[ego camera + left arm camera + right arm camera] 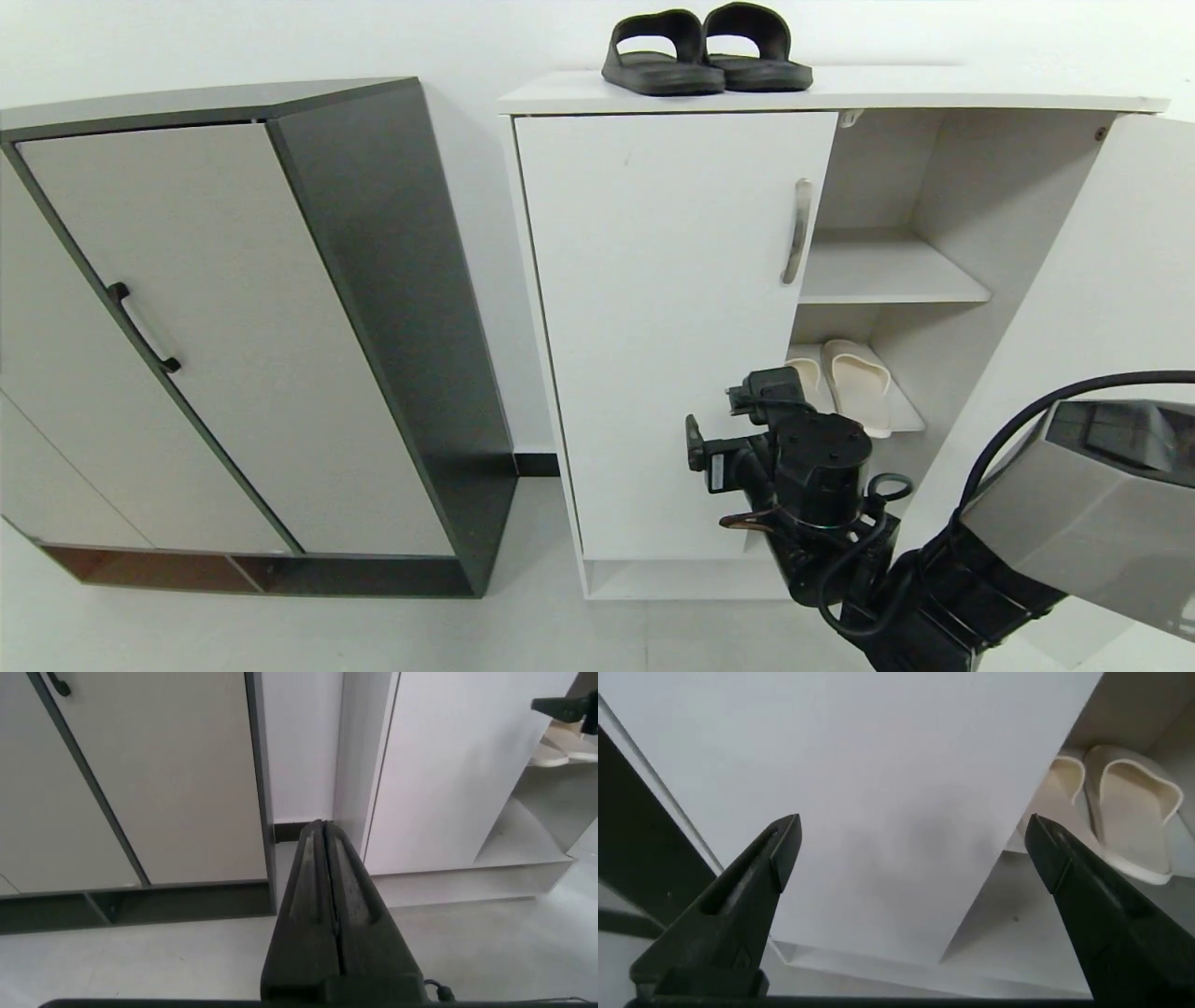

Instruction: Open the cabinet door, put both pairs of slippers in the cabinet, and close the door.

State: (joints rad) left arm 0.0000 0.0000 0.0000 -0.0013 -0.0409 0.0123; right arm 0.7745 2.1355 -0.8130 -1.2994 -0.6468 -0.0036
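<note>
A pair of black slippers [705, 51] sits on top of the white cabinet [934, 89]. Its right door [1111, 280] is swung open and its left door [663, 327] is closed, with a metal handle [796, 231]. A pair of cream slippers [854, 383] [1120, 803] rests on the lower shelf inside. My right gripper [738, 420] [913, 835] is open and holds nothing, just in front of the closed left door, beside the cream slippers. My left gripper [324, 873] is shut and holds nothing, low above the floor, pointing at the gap between the two cabinets.
A grey cabinet [233, 327] [140, 775] with a closed door and a black handle [142, 327] stands to the left of the white one. The upper shelf [887, 275] of the white cabinet is bare. Pale floor [140, 961] lies in front.
</note>
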